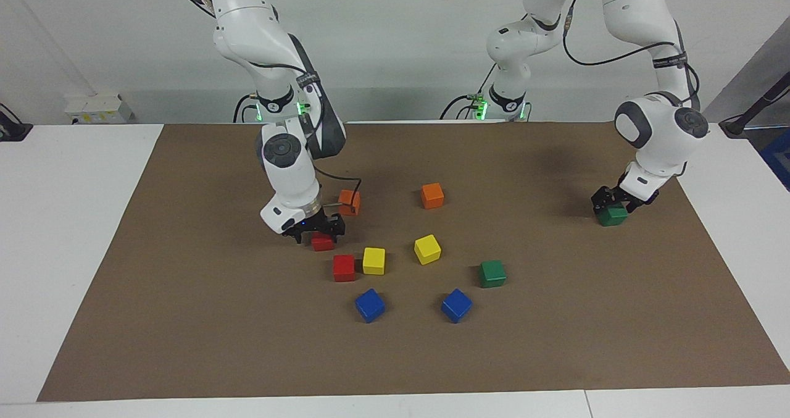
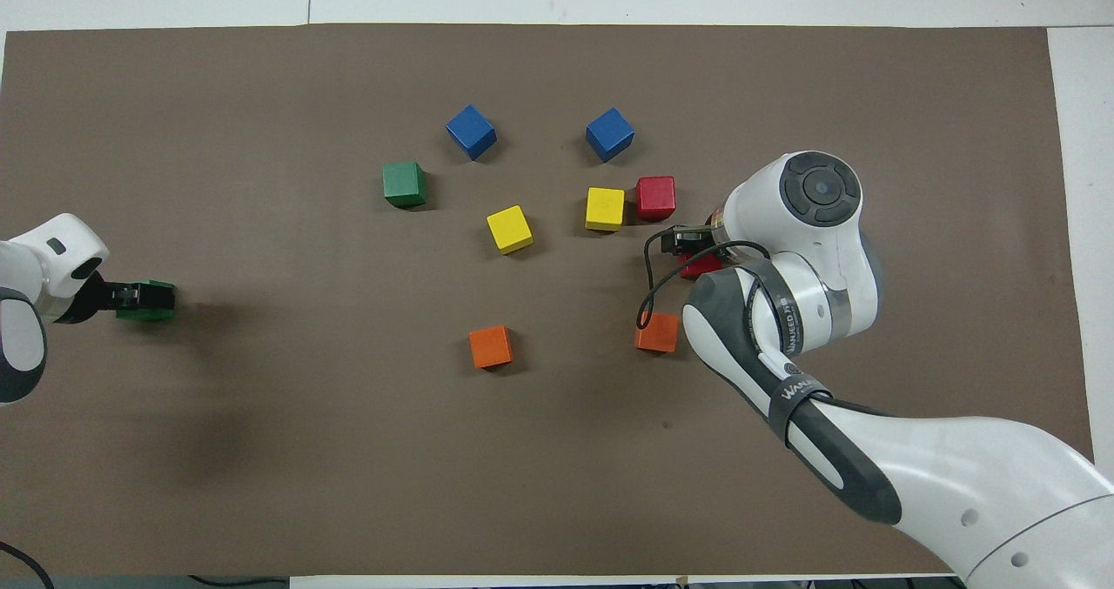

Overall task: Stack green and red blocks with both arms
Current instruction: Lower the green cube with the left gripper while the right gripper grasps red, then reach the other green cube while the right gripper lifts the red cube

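R gripper (image 1: 315,233) is low over the brown mat (image 1: 555,356), straddling a glossy bright red cube (image 1: 322,242); fingers sit either side of it, but whether they've clamped yet I can't tell. The cube sits directly under the hand, so no sideways reach is needed, only a squeeze & lift. The second bright red cube (image 1: 344,267) lies just past the fingertips, away from the robots, touching or nearly touching a yellow cube (image 1: 373,260), so it's the natural stack base & much closer to the R arm than the L. Cubes have no long axis; what matters is squaring the held faces to the base cube's. L gripper (image 1: 612,203) is down at the L arm's end of the mat, on a glossy dark green cube (image 1: 612,215), fingers around it; grip state also can't be read. Its partner, the other dark green cube (image 1: 492,273), sits well apart, toward the mat's middle, so the L arm likely faces the longer carry. An orange cube (image 1: 349,201) stands just beside the R wrist, robot-side; risk of a knock on lift.
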You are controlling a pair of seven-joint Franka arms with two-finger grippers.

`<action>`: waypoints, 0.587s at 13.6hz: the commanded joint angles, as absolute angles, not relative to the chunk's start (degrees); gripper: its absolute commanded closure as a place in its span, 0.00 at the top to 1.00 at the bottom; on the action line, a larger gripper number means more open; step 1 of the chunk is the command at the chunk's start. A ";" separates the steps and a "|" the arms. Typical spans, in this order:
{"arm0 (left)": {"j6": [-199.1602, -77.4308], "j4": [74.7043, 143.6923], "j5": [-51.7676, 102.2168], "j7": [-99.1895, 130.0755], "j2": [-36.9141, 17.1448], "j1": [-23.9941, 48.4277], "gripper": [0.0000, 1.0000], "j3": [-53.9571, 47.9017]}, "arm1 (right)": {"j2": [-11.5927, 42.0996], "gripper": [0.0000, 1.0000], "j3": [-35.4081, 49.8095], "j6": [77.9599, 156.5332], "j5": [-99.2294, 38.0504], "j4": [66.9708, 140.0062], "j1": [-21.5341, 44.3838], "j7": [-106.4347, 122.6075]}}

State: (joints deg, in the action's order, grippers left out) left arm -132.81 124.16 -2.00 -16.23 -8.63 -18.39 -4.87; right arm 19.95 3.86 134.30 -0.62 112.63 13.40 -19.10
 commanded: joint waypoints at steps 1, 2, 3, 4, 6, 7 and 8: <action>-122.64 112.37 -2.37 -16.61 -10.36 -16.02 1.00 -5.36 | 20.65 0.03 4.22 134.39 -0.09 111.71 12.92 -19.60; -119.91 108.24 -2.29 -15.65 -11.42 -13.73 1.00 -5.36 | 20.65 0.00 4.22 133.51 -0.09 111.19 13.01 -19.69; -117.53 104.80 -2.29 -13.21 -12.56 -11.71 1.00 -5.27 | 20.48 0.00 4.13 131.42 -0.09 110.22 13.27 -19.86; -116.20 101.89 -2.29 -8.83 -13.61 -9.43 1.00 -5.27 | 20.22 0.00 4.13 128.44 -0.09 108.39 13.27 -19.86; -115.49 98.10 -2.02 0.48 -15.11 -4.42 1.00 -5.27 | 20.13 0.00 3.96 117.04 0.87 100.85 12.75 -18.99; -115.49 96.69 -1.06 2.62 -15.90 -2.22 1.00 -5.27 | 19.87 0.00 3.52 111.94 1.49 97.24 11.09 -15.42; -114.88 94.59 0.08 2.90 -16.87 -0.20 1.00 -5.19 | 19.08 0.00 3.52 109.45 1.76 95.38 7.16 -8.86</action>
State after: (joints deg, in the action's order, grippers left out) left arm -117.17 100.01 -1.43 0.61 -13.35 -3.44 -6.10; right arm 19.61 3.50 115.62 1.11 100.86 12.39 -16.66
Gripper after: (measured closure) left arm 0.000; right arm 0.449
